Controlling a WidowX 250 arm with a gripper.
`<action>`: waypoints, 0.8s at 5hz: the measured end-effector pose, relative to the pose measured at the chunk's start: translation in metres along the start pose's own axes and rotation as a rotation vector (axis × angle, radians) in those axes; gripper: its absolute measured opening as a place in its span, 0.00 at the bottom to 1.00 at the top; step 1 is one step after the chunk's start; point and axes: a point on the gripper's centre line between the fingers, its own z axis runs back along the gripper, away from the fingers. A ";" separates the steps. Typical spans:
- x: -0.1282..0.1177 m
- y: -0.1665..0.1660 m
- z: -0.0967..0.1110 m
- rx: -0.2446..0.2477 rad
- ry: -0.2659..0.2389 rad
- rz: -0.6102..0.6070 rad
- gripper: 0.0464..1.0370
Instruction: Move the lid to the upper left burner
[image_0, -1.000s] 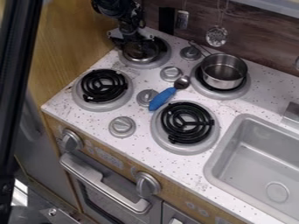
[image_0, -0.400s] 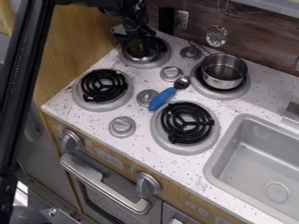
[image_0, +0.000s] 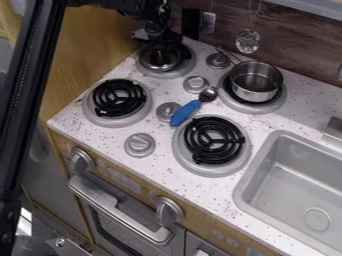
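Likely final placement: lid (image_0: 160, 59) on burner (image_0: 164, 74), stove's (image_0: 111, 138) top corner. I cannot tell whether the tool (image_0: 162, 44) grips; verify release, retract.

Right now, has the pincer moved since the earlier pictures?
Yes. The pincer has shifted slightly toward the right of the view, judged against the fixed upper left burner.

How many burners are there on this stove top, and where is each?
4: the upper left burner, partly covered by the lid; the lower left burner; the upper right burner, under the pot; the lower right burner.
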 end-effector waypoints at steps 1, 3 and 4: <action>-0.006 -0.004 0.001 -0.012 -0.006 -0.017 0.21; -0.013 -0.051 0.049 -0.043 -0.045 -0.112 0.21; -0.038 -0.087 0.081 -0.070 -0.003 -0.201 0.21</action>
